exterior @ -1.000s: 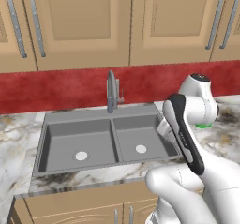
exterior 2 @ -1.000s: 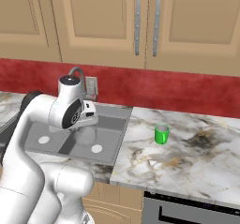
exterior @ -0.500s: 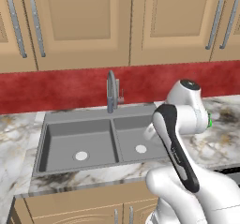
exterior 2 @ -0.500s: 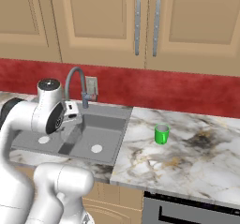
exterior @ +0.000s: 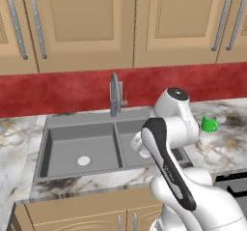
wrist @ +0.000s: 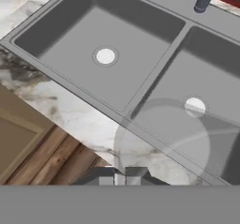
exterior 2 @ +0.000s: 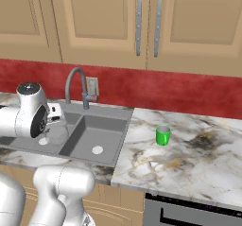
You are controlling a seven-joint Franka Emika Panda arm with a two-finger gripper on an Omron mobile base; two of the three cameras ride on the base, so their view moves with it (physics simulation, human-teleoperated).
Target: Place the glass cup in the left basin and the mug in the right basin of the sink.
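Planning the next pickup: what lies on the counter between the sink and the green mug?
Nothing: in the right base view, only bare marble counter separates the sink from the mug.

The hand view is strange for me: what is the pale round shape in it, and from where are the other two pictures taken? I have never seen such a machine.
The machine is a white robot arm in a simulated kitchen. Two pictures come from cameras behind it, one on its left and one on its right. The third camera sits on the hand and looks along the gripper. The pale round shape is the glass cup: it is clear, and the shut gripper holds it above the sink. The green mug stands on the marble counter, to the right of the sink.
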